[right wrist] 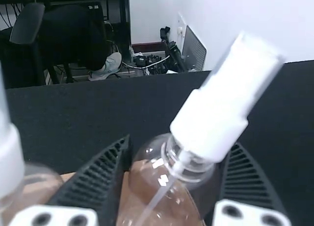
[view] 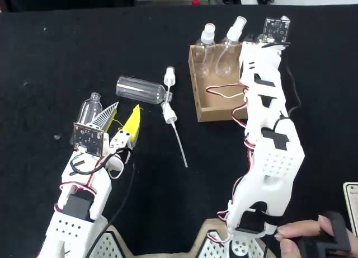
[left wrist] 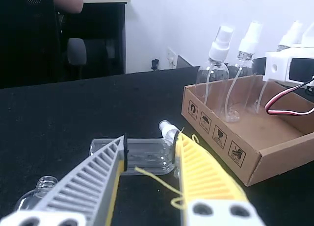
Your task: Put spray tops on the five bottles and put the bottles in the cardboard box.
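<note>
A cardboard box (view: 197, 95) stands at the back right with two bottles with spray tops (view: 208, 35) upright inside. My right gripper (view: 272, 38) is over the box's far corner, shut on a third bottle with a spray top (right wrist: 169, 182), its black fingers (right wrist: 98, 179) pressing both sides. My left gripper (view: 127, 108) rests open at the front left, grey and yellow fingers apart, holding nothing. Just beyond it a clear bottle (view: 140, 90) lies on its side without a top. Another topless bottle (view: 89, 108) is beside the grey finger. Two loose spray tops (view: 169, 76) with tubes lie near the lying bottle's neck.
The table is covered in black cloth (view: 67, 51). The right arm's white body (view: 268, 135) stretches along the box's right side, with red and white wires hanging over the box (left wrist: 289, 101). A long dip tube (view: 180, 143) runs toward the front.
</note>
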Tool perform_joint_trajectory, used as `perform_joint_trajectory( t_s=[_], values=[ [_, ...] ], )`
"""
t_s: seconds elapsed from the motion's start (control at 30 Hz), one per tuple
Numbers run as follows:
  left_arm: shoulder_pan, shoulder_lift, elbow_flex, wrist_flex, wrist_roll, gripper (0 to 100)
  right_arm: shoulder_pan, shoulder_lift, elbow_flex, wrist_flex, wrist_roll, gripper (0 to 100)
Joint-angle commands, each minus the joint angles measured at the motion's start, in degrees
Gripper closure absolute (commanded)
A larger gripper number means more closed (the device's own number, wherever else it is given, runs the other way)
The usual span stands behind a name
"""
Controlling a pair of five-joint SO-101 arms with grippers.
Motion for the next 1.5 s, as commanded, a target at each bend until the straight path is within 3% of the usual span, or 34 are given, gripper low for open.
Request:
perform_joint_trajectory(
  t_s=[0.0,1.47],
  values=[
    [0.57,-0.62,1.27,-0.97,-0.44,83,-0.26,-0.84,-1.01,0.09,0.00,74.0],
    [0.57,-0.62,1.27,-0.97,-0.44,83,-1.49,-6.20,4.26,-0.26,-0.35,73.6]
  ],
)
